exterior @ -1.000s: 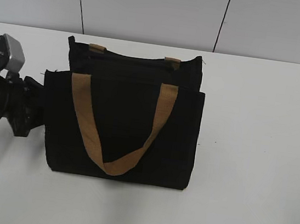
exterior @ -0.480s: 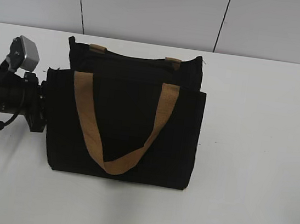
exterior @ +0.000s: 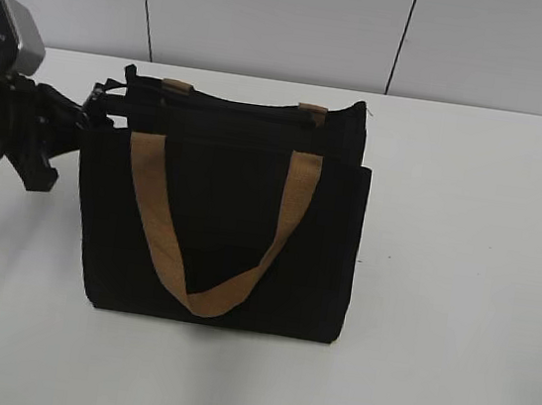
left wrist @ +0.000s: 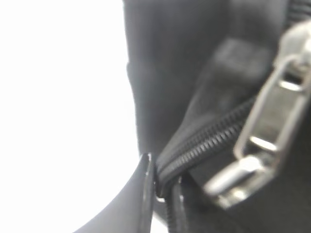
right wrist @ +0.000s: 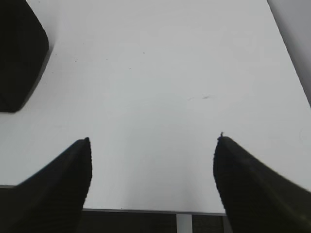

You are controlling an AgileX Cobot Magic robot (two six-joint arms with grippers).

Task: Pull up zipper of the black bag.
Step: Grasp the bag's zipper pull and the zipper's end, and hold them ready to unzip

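Note:
The black bag lies flat mid-table, a tan strap running down its front. The zipper runs along the top rim. My left gripper is at the bag's top left corner. In the left wrist view the gripper has its fingers nearly together with the end of the zip line pinched between them. The shiny metal pull tab hangs just right of the fingers, apart from them. My right gripper is open and empty over bare table; it does not show in the exterior view.
The white table lies all round the bag, with a grey wall behind. A bottom corner of the bag shows at the far left of the right wrist view. The table's edge runs below the right fingers.
My left arm has risen from halfway up the bag's left side to its top left corner. The bag's top left corner is pulled slightly outward. The bag has barely shifted.

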